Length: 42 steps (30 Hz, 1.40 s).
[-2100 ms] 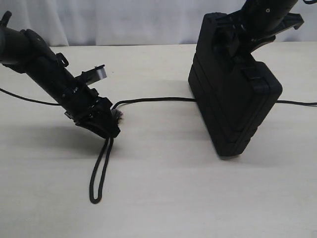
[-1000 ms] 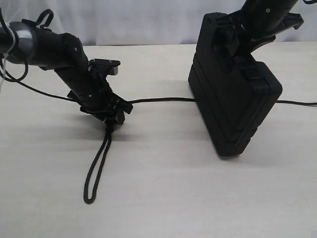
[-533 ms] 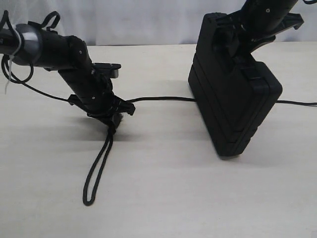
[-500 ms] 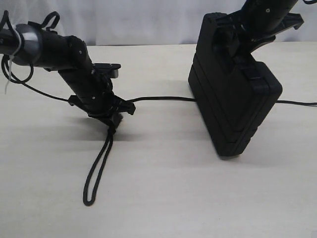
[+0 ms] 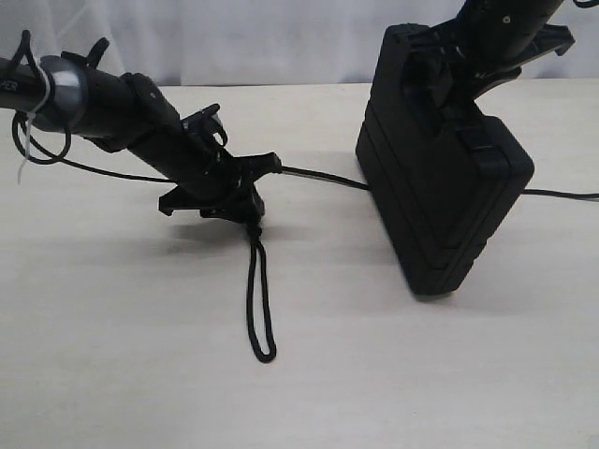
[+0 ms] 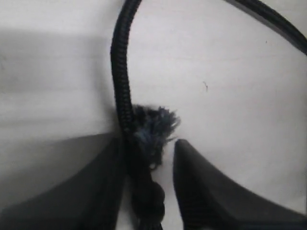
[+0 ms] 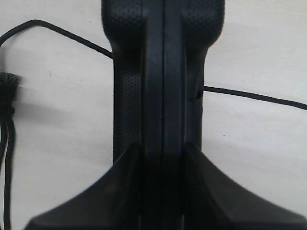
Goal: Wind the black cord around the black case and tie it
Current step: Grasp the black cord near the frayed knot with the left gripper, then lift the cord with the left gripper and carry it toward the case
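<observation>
Early in the job, by the look of it. On the right of the table (image 5: 328,402), propped on a narrow edge and leaning: the black case (image 5: 440,187), pinned at its far upper end by the right gripper (image 7: 160,148), fingers closed on its narrow handle. No turn of the black cord (image 6: 122,72) over the case yet. Only one run across the table from the left, meeting the case low on its left side and showing again as a thin line off its right side. Probably passing beneath or behind it; hard to say which from here.

To the left, well apart from the case and low over the table: the left gripper (image 5: 245,206). Straddles the cord right at the frayed knot (image 6: 154,125), with one of the fingers (image 6: 96,191) against the braid and a sliver of pale table before the other. Spread loosely around the cord, then, not pinching it. Nearer than the gripper, flat on the table: the looped end (image 5: 267,354).

Left to do: nearly everything. Needs a firm nip at the knot, then carrying the looped end round the case, across a face and back, then a tie. Worth closing up before lifting, or risk leaving the cord behind.
</observation>
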### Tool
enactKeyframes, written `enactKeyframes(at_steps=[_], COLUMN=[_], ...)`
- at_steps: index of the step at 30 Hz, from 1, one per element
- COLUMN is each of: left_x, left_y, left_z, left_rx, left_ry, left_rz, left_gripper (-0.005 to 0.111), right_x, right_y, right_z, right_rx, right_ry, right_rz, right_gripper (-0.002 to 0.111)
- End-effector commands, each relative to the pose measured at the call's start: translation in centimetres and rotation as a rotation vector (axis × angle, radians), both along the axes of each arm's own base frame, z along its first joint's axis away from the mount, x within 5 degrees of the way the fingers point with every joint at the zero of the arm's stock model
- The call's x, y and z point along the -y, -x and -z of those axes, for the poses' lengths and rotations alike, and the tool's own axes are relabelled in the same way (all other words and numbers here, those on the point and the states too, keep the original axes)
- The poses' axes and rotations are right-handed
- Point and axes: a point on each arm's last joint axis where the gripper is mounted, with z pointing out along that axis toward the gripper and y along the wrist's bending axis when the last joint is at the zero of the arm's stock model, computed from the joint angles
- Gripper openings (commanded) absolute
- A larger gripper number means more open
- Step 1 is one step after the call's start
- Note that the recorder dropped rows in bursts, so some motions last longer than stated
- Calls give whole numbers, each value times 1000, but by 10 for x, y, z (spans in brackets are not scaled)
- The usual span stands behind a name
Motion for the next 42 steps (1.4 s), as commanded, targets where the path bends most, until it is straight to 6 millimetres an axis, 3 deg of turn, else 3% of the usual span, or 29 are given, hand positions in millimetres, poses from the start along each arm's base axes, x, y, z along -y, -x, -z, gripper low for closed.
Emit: enactKeyframes(at_steps=[1, 5, 10, 15, 24, 29, 35, 42], left_x=[6, 13, 5, 5, 49, 47, 47, 53], left_y=[2, -4, -10, -2, 11, 11, 6, 4], left_z=[-7, -29, -49, -48, -49, -35, -18, -16], left_rx=[32, 138, 218, 284, 722, 683, 667, 726], left_ry=[0, -15, -230, -368, -475, -654, -715, -701], left_rz=[152, 433, 739, 1136, 1854, 2172, 2218, 2160], left_gripper=[57, 58, 58, 58, 58, 58, 58, 58], right_x=[5, 5, 5, 5, 5, 5, 5, 5], right_y=[-1, -1, -1, -1, -1, -1, -1, -1], right_z=[6, 6, 6, 6, 6, 6, 6, 6], right_rx=[-32, -32, -32, -32, -32, -32, -32, -32], right_ry=[28, 28, 28, 28, 28, 28, 28, 28], right_rz=[-10, -10, -10, -10, -10, -10, -10, -10], right_gripper=[4, 4, 4, 4, 4, 4, 4, 4])
